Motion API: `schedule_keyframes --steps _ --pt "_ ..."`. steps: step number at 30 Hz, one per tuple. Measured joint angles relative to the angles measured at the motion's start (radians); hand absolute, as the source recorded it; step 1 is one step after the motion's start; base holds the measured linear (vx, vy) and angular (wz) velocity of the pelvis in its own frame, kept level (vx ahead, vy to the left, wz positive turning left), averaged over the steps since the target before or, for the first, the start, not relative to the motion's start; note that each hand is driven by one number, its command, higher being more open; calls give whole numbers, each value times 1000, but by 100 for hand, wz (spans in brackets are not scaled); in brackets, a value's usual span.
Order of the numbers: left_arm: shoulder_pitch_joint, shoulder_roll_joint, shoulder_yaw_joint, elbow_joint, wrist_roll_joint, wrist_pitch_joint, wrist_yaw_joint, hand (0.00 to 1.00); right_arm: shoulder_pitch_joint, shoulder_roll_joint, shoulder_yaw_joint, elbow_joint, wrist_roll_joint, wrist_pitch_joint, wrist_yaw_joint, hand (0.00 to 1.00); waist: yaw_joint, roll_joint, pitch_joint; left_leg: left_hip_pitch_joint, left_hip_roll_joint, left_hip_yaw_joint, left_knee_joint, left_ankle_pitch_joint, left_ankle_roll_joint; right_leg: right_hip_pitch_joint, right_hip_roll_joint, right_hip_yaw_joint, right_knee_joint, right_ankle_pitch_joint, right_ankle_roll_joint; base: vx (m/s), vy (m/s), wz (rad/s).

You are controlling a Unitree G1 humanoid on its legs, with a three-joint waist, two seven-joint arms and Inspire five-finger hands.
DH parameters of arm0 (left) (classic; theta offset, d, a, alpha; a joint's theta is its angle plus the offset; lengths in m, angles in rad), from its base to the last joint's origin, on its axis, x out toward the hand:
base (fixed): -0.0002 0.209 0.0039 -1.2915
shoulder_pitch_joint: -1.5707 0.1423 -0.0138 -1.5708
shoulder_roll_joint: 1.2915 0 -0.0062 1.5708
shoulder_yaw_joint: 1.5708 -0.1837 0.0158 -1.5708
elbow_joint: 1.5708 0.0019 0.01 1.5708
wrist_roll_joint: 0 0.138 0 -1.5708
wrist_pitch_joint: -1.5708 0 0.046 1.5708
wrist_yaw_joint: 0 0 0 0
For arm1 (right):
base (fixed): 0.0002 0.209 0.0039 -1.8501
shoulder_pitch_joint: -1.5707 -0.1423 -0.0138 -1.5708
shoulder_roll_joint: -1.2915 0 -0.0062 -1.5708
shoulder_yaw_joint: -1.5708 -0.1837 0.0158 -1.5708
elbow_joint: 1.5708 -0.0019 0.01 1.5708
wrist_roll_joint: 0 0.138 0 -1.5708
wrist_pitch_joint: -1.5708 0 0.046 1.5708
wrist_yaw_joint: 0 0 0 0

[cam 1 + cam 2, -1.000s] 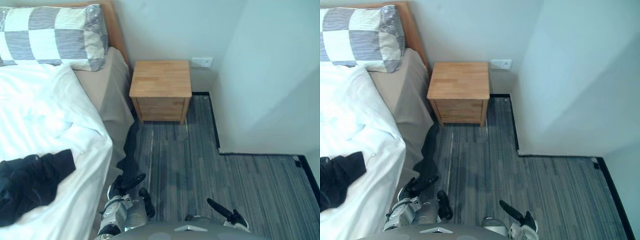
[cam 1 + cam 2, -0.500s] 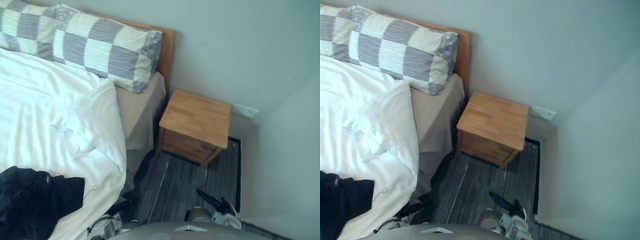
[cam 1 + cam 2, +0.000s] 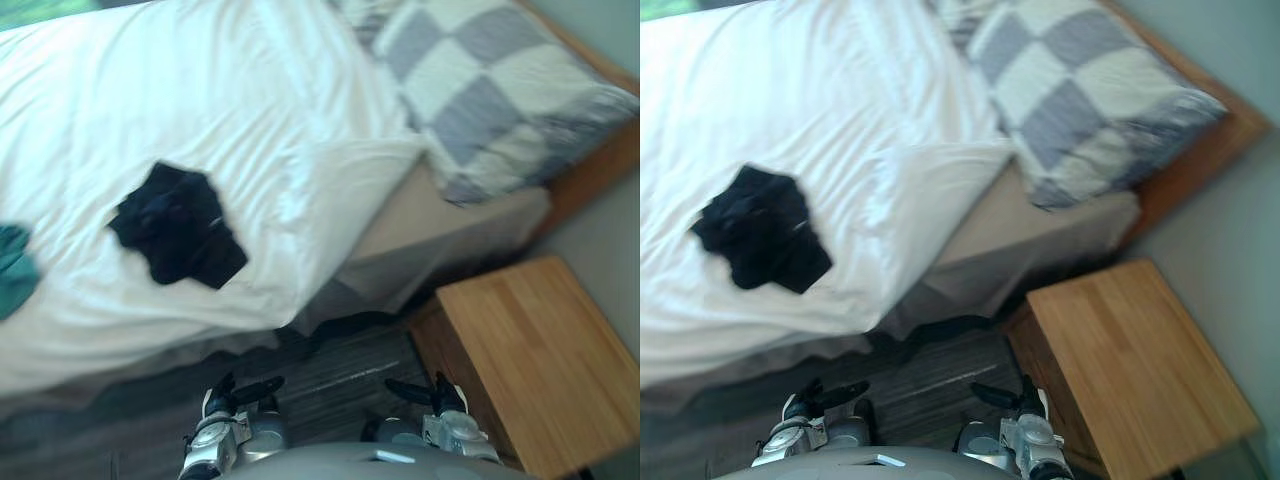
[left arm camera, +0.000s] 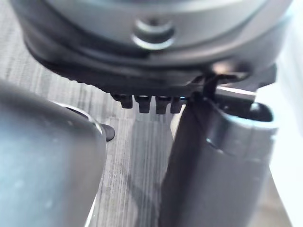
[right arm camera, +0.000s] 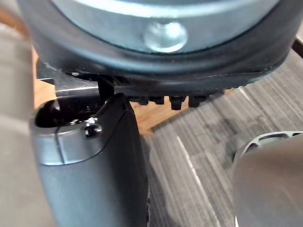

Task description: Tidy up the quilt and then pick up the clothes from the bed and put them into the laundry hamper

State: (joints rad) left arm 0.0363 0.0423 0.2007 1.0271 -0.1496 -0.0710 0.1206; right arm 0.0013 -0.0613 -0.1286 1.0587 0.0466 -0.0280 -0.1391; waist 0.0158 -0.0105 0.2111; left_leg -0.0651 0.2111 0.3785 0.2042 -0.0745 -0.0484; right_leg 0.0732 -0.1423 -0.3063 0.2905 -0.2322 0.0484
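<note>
A white quilt (image 3: pixel 200 110) covers the bed, its near corner (image 3: pixel 350 185) folded back off a beige sheet (image 3: pixel 425 215). A crumpled black garment (image 3: pixel 178 225) lies on the quilt near the bed's edge. A teal garment (image 3: pixel 14 268) shows at the far left. My left hand (image 3: pixel 238 393) and right hand (image 3: pixel 428 394) hang low over the floor beside the bed, well short of the clothes. Both are open and hold nothing. The wrist views show each palm, left (image 4: pixel 151 47) and right (image 5: pixel 165 56), over the striped floor.
A grey-and-white checked pillow (image 3: pixel 495 90) lies at the bed's head against a wooden headboard (image 3: pixel 605 160). A wooden nightstand (image 3: pixel 535 350) stands close by my right hand. Grey striped carpet (image 3: pixel 340 375) runs between the bed and me.
The camera has swung toward the bed, so the quilt and black garment now sit mid-view and the nightstand at the lower right. Both hands remain low and empty.
</note>
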Motion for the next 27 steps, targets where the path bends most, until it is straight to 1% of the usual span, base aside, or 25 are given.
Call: schedule_keyframes --steps 1,2,3,4,6,7,8,9,10,11,12,13,14,15,16,17,18,19,20,21,22,23,25,26,27 --pt "0 6 -5 5 2 1 10 100 5 -1 -13 9 2 0 -4 100 -5 -7 4 4 5 105 23 11 -9 31 -17 -28 -5 -4 -5 120 121 142" --pt "1 7 -7 7 2 2 13 100 7 3 -26 10 7 2 -6 100 -8 -9 3 8 -7 122 19 16 -11 47 -29 -41 -9 -3 -5 122 150 126" --pt "5 12 -9 10 0 6 15 100 13 18 -48 8 20 2 -6 100 -15 -13 -6 26 -38 129 -19 32 -8 70 -47 -59 -17 -2 -2 115 165 93" --pt "6 24 -10 22 1 7 19 100 19 37 -66 9 43 2 -6 100 -17 -35 -15 66 -90 104 -118 76 -7 85 -66 -67 -32 13 20 123 157 80" --pt "11 44 -14 45 0 10 19 100 24 69 -105 9 96 2 0 100 -22 -57 -38 116 -138 77 -267 144 1 98 -72 -77 -45 38 30 134 147 62" --pt "7 58 -18 53 -2 18 15 100 25 88 -141 9 152 1 0 100 -27 -75 -39 125 -150 55 -289 153 3 104 -76 -78 -26 48 38 136 120 61" --pt "7 63 -18 53 -2 22 10 100 27 97 -162 9 176 1 -1 100 -29 -84 -38 127 -154 46 -289 151 5 100 -82 -76 5 51 43 130 92 56" --pt "6 75 -18 53 -2 28 2 100 30 105 -193 9 219 1 -2 100 -31 -93 -33 139 -162 28 -289 141 12 64 -99 -67 111 60 52 109 67 42" --pt "6 76 -18 58 -2 29 1 100 36 110 -218 7 258 1 -3 100 -35 -99 -29 156 -160 14 -289 128 16 9 -115 -25 254 93 47 106 66 38" --pt "6 77 -17 61 -2 29 1 100 40 113 -227 5 276 1 -4 100 -40 -96 -25 164 -151 3 -289 123 19 -29 -120 11 337 125 44 100 12 31" --pt "6 83 -15 73 0 30 4 100 50 117 -240 -9 323 -2 -5 100 -51 -92 -20 176 -139 -10 -289 114 20 -107 -105 107 458 95 23 86 -12 25" --pt "5 84 -11 79 0 31 9 100 58 118 -242 -17 358 -6 -5 100 -55 -91 -21 180 -126 -20 -290 110 19 -148 -75 168 476 23 36 90 -26 36" --pt "5 84 4 87 0 31 12 100 68 118 -243 -20 396 -9 -8 100 -62 -89 -21 180 -111 -38 -290 108 15 -180 -36 227 436 -29 43 64 -12 37" --pt "5 84 11 89 0 31 12 100 73 118 -249 -20 412 -9 -11 100 -65 -89 -21 178 -107 -48 -290 105 10 -191 -24 246 393 -41 42 70 -51 52" --pt "4 82 30 95 0 34 11 100 80 119 -265 -21 445 -9 -24 100 -74 -89 -20 176 -102 -67 -290 104 0 -194 -13 277 270 -40 41 79 -100 50" --pt "3 79 55 95 -1 35 13 100 90 119 -280 -23 480 -11 -37 100 -75 -93 -22 175 -104 -73 -291 102 -12 -185 -14 295 122 -19 55 88 -160 43" --pt "4 79 75 95 0 36 17 100 97 119 -296 -23 494 -12 -43 100 -74 -108 -32 175 -117 -73 -294 99 -20 -177 -23 315 9 42 59 79 -171 21" --pt "4 81 93 95 -1 36 20 100 102 120 -309 -23 499 -12 -47 100 -74 -125 -40 176 -133 -72 -295 94 -30 -174 -40 320 -47 95 58 156 -224 4" --pt "3 63 125 113 0 38 25 100 108 104 -358 -38 517 -18 -64 100 -75 -97 -48 194 -113 -38 -295 95 -48 -153 -25 312 -78 137 63 160 -169 -8" --pt "9 45 142 113 -1 38 25 100 118 101 -384 -57 517 -29 -73 100 -73 -77 -59 194 -98 -7 -295 91 -56 -148 -10 313 -105 140 58 204 -181 -34" --pt "12 21 169 112 0 38 31 100 121 93 -413 -89 517 -37 -86 100 -74 -51 -67 197 -75 22 -295 90 -74 -139 13 322 -139 159 50 160 -127 -50" --pt "23 4 177 114 0 39 32 100 128 85 -443 -125 517 -38 -97 100 -79 -27 -78 199 -56 49 -295 86 -82 -132 35 332 -166 176 46 159 -135 -50" --pt "22 -15 182 108 1 39 31 100 142 77 -494 -193 516 -36 -121 100 -82 -18 -80 220 -37 78 -295 77 -98 -107 55 338 -191 181 43 136 -95 -25" --pt "23 -14 184 104 4 39 26 100 141 77 -512 -219 516 -36 -134 100 -84 -19 -80 229 -30 85 -295 74 -102 -98 59 338 -195 181 43 136 -80 -13" --pt "25 -13 191 96 6 37 23 100 146 76 -546 -284 515 -37 -159 100 -87 -28 -82 242 -25 94 -295 72 -106 -80 64 338 -209 181 43 114 -52 -5"
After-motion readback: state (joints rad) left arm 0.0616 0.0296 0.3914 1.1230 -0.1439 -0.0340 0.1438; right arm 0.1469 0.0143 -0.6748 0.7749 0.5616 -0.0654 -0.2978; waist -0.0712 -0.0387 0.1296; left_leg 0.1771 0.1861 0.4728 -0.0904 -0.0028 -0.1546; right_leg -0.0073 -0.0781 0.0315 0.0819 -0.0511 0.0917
